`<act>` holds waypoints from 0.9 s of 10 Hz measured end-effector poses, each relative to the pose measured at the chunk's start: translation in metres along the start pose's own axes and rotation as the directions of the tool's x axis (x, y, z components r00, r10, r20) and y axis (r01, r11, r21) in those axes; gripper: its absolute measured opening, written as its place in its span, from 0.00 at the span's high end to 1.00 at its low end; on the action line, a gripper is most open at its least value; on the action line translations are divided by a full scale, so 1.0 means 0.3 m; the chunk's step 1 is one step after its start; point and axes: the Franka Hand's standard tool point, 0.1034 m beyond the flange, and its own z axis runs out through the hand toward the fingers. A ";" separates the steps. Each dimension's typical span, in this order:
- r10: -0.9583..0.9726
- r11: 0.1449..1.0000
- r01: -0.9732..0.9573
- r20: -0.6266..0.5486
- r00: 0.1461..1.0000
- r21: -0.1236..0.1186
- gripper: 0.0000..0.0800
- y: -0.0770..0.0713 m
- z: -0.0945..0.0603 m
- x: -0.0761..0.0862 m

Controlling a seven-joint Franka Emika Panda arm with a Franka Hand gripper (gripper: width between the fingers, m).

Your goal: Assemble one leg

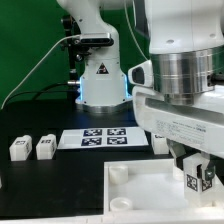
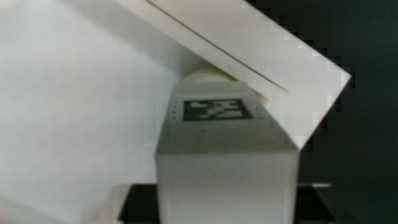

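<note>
Exterior view: I look across the table (image 1: 60, 175) toward the arm base
Wrist view: very close
Shared: the leg (image 1: 198, 180) (image 2: 221, 150)

The jaws hold a tagged leg (image 1: 199, 180) upright over the white panel (image 1: 150, 195).

tool (image 1: 200, 168) fingertips cut off, leg (image 2: 224, 108) partly hidden

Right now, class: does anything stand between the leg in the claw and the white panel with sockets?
Nothing visible does. The claw grips the leg just above the panel, whose near sockets are bare. Two spare legs and the marker board lie apart, toward the exterior view's left.
</note>
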 end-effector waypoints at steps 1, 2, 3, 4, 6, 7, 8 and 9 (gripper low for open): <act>0.228 0.974 -0.227 0.010 0.974 -0.022 0.64 0.000 0.000 -0.003; 0.435 0.900 -0.435 0.023 0.900 -0.026 0.64 0.004 0.000 -0.006; 0.599 0.801 -0.598 0.041 0.800 -0.026 0.64 0.004 0.000 -0.012; 0.734 0.678 -0.735 0.047 0.677 -0.004 0.63 0.005 -0.001 -0.019; 0.752 0.658 -0.753 0.035 0.658 0.004 0.63 0.008 -0.004 -0.018; 0.736 0.677 -0.736 0.034 0.677 0.005 0.53 0.010 -0.002 -0.022; 0.720 0.693 -0.720 0.033 0.693 0.005 0.53 0.010 0.001 -0.025; 0.720 0.694 -0.720 0.033 0.693 0.005 0.31 0.010 0.001 -0.025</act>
